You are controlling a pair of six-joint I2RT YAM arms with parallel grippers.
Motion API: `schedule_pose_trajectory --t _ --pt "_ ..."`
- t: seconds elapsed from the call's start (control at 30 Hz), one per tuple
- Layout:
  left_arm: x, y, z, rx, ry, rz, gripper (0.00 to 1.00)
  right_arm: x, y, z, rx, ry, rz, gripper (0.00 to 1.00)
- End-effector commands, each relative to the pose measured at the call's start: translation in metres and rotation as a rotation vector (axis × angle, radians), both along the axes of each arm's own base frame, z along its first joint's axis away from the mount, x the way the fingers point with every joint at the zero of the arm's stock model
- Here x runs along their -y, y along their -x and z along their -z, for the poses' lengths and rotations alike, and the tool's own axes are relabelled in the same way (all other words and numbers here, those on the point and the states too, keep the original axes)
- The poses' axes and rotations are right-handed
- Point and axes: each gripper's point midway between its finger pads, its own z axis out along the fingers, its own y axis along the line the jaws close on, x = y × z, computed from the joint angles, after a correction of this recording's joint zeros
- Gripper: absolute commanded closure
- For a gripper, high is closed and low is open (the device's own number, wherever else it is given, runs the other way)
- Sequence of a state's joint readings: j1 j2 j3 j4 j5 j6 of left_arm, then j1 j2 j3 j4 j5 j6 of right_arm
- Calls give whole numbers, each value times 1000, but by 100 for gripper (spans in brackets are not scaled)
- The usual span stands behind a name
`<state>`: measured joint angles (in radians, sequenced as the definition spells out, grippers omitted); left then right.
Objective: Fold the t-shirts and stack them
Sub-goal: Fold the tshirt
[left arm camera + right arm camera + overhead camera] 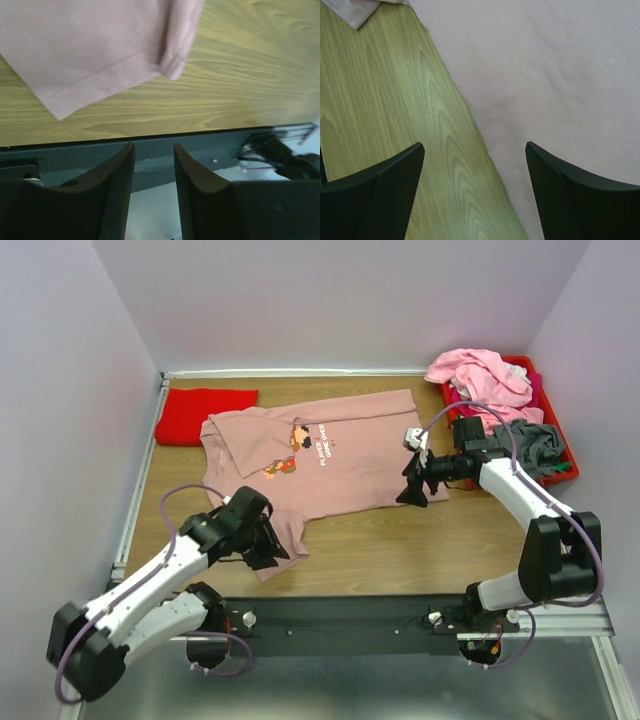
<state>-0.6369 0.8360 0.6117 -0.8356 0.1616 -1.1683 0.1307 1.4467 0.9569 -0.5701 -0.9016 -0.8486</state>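
The dusty-pink t-shirt (345, 460) bears a small orange-and-dark print. The folded t-shirt (200, 415) is bright red, the bin (568, 458) red too, holding a light pink t-shirt (480, 375) and a grey t-shirt (535, 445).

The table (400, 540) lies bare across the lower centre of the top view. The dusty-pink t-shirt (340, 455) covers the middle; the folded red t-shirt (205, 415) (upper left) and the loaded red bin (570, 465) (right edge) block those corners.

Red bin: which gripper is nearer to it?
Right. The right gripper is over the dusty-pink t-shirt at its right edge, just left of the red bin. The left gripper is at the shirt's near-left corner, much farther away.
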Motion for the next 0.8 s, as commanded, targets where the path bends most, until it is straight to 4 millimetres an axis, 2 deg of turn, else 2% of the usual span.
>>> schedule_pose_trajectory --t 0.0,0.13,0.27,0.37,0.47,0.6,0.7,0.77 --pt "-8 1 26 -65 -138 -1 55 5 -8 0 -2 24 32 12" --pt "-16 -4 38 -88 -224 -25 56 7 -8 5 -11 35 35 11" --pt "-11 11 41 -155 -200 -80 55 6 -7 9 -24 37 32 11" --pt "-10 25 53 -202 -215 -87 52 7 -8 10 -20 43 32 11" --pt "-15 27 67 -229 -272 -78 47 8 -8 11 -20 50 36 11" --pt "-25 23 77 -237 -375 -73 47 8 -7 9 -14 47 34 11" --pt "-24 18 76 -213 -381 -76 46 8 -6 9 -11 44 32 11" --pt "-26 7 71 -159 -404 -80 47 8 -7 10 -11 49 32 11"
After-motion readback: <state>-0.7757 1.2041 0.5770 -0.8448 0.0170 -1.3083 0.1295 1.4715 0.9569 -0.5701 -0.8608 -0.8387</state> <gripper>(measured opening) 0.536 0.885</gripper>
